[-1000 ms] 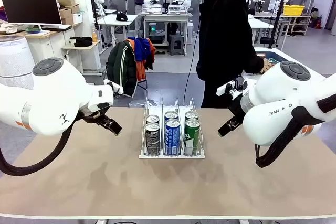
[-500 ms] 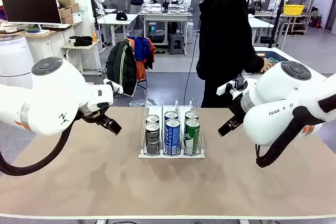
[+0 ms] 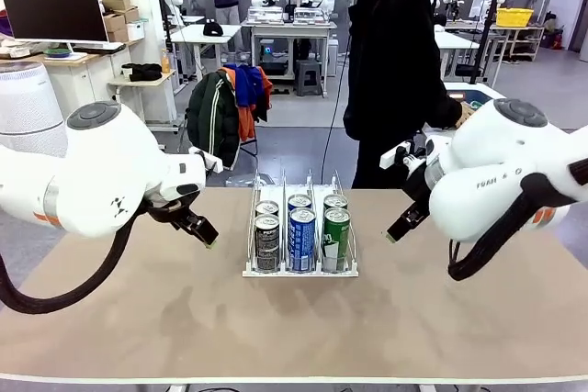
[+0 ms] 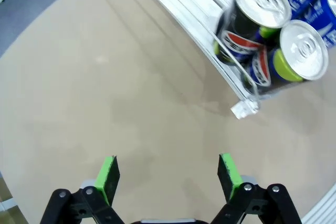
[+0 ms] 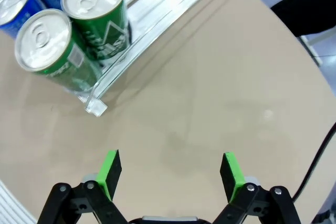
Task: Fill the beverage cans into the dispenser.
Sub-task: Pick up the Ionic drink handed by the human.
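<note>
Between left tool (image 3: 204, 232) and right tool (image 3: 401, 224), both released and empty over the surface (image 3: 294, 337), rack (image 3: 300, 272) holds six cans (image 3: 301, 238), two per lane; rear room left, but filling likely finished.

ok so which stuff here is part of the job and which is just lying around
Job: black Pepsi cans, blue cans, green cans, dispenser.
Just about: jackets, monitor, yellow crate, all beyond the table.
</note>
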Robot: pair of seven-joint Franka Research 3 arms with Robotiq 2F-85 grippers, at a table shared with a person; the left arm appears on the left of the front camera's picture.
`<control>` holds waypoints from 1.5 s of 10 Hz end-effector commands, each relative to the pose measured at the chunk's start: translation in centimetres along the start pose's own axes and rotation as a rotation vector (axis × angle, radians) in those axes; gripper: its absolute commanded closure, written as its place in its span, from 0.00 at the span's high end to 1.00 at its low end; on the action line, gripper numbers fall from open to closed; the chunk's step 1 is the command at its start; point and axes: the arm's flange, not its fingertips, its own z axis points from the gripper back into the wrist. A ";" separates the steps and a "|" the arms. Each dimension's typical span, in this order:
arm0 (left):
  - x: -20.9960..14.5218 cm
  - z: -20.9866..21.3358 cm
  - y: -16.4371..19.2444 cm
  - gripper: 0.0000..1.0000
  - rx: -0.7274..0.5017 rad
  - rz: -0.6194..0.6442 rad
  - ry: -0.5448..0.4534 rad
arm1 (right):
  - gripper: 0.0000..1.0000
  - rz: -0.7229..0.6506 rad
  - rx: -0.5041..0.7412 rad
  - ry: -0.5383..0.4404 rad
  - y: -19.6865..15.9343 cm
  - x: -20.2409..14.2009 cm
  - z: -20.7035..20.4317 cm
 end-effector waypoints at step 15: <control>0.2 8.7 3.3 1.00 -0.161 -0.187 -0.065 | 1.00 0.068 0.168 -0.090 -4.9 0.4 8.9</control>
